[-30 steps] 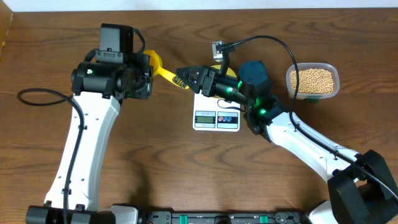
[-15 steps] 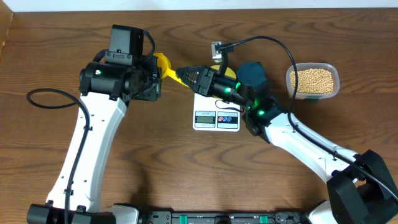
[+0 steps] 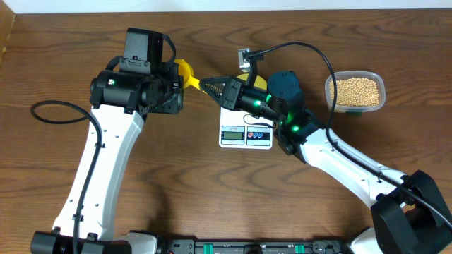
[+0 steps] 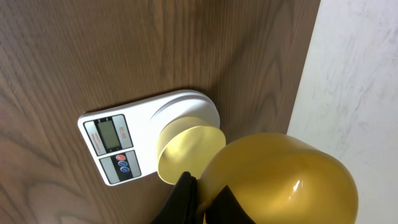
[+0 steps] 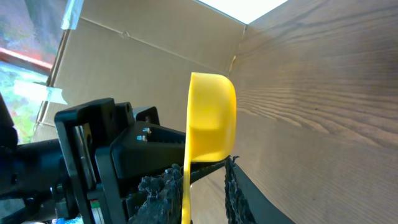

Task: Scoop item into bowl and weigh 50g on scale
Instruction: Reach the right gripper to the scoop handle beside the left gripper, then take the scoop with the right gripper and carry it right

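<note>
Dark wood-grain table (image 3: pixel 212 197) carries all items; we take the scale (image 3: pixel 246 143) as our reference. We find the bowl (image 4: pixel 186 146) seated on the scale's round platform, largely covered by the right arm in the overhead view. We note the beans (image 3: pixel 355 89) heaped in a clear tub (image 3: pixel 328 95) to the right of the scale and slightly beyond it, well apart. A yellow scoop (image 3: pixel 185 70) is held off the table, left of the scale and beyond it. The right tool (image 3: pixel 207 86) is closing around the scoop's handle, with its textured fingers (image 5: pixel 155 190) on either side of it. The left tool (image 3: pixel 174 86) sits just beside the scoop's cup. It is pressed together.
</note>
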{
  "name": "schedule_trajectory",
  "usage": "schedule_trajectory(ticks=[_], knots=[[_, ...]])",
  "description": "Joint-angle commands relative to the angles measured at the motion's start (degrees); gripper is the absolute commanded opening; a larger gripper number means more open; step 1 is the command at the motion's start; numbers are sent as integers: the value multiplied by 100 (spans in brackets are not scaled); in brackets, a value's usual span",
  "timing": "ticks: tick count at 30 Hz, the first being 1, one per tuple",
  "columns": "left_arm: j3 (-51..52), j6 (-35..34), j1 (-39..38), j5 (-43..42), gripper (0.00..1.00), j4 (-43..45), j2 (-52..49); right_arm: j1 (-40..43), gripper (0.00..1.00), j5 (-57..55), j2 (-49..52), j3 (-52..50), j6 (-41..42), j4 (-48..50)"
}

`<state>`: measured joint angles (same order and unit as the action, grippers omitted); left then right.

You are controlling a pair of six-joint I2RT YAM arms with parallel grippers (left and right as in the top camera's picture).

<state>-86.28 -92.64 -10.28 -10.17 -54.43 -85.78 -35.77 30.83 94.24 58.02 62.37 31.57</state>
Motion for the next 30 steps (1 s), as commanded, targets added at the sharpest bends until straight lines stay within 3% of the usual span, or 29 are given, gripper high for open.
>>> schedule_trajectory(ticks=[1,4,9,10,11,14,22,24,26,30], knots=[[-20,-26,-9,57,8,-20,-11,-70,18,-26,39,103,-2,-35],[-20,-26,-11,55,7,-20,-11,-72,2,-26,39,103,35,-35],[-20,-26,-9,57,8,-20,-11,-70,1,-24,39,103,129,-61],[-20,-24,-9,57,17,-20,-11,-70,1,-24,39,103,125,-101],[-20,-24,-9,55,35,-20,-11,-61,1,-24,39,103,125,-127],[-20,-24,4,63,53,-20,-9,72,1,-20,39,103,105,-317],[-20,505,328,74,58,-15,24,824,1,409,11,103,-481,-966],[-20,960,450,76,58,9,39,1104,1,232,2,103,-1163,-1604],[-20,1864,533,79,58,129,39,1353,1,214,-33,103,-1576,-1996],[-20,3215,573,76,58,374,39,1709,1,210,-306,111,-2046,-2490]])
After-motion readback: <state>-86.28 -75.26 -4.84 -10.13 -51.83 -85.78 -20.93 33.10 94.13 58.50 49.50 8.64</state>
